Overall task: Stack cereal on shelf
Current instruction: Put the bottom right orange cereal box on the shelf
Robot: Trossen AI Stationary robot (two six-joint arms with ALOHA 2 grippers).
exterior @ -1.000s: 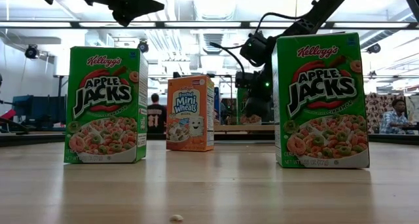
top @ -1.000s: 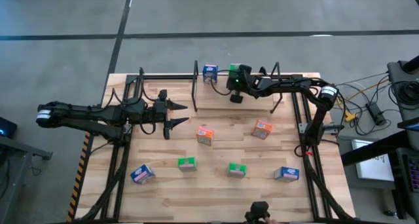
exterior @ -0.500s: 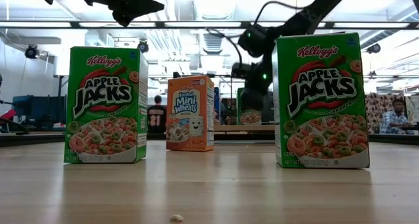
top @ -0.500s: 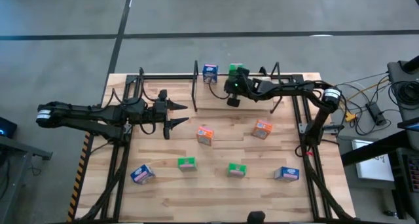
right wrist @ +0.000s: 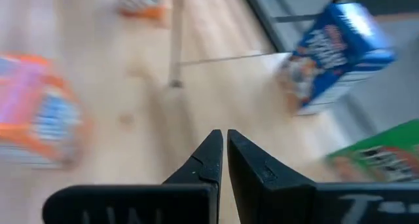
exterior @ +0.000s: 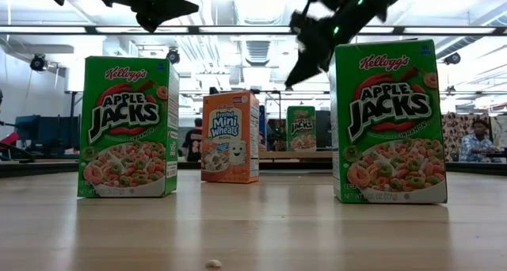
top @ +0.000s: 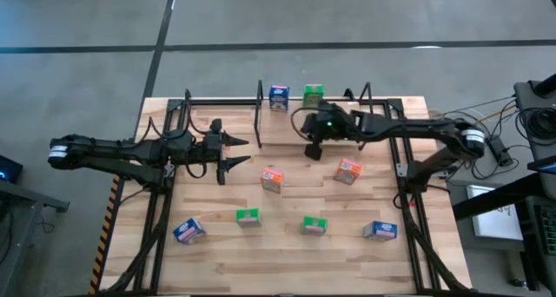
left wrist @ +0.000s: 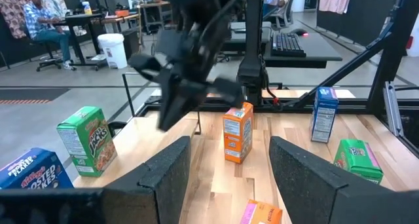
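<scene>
The shelf [top: 334,104] stands at the table's far edge. A blue cereal box [top: 278,95] and a green one [top: 313,94] stand upright on it side by side; the green one also shows in the low view [exterior: 301,128]. Several more boxes stand on the table: orange [top: 272,180] [top: 348,170], green [top: 248,216] [top: 314,226], blue [top: 188,231] [top: 380,230]. My right gripper [top: 311,151] [right wrist: 224,142] is shut and holds nothing, hovering in front of the shelf, on its near side. My left gripper [top: 236,153] [left wrist: 229,165] is open, in the air left of the shelf.
Black rod posts [top: 259,115] [top: 365,115] stand at the shelf's sides, and larger black frames [top: 161,193] [top: 404,193] run along the table's left and right edges. Bare wood lies between the shelf and the orange boxes. People sit in the room beyond [exterior: 478,140].
My right gripper has drawn back from the green box on the shelf toward the table's near edge and has risen, its fingers tipping downward. The green box stays upright on the shelf beside the blue one.
</scene>
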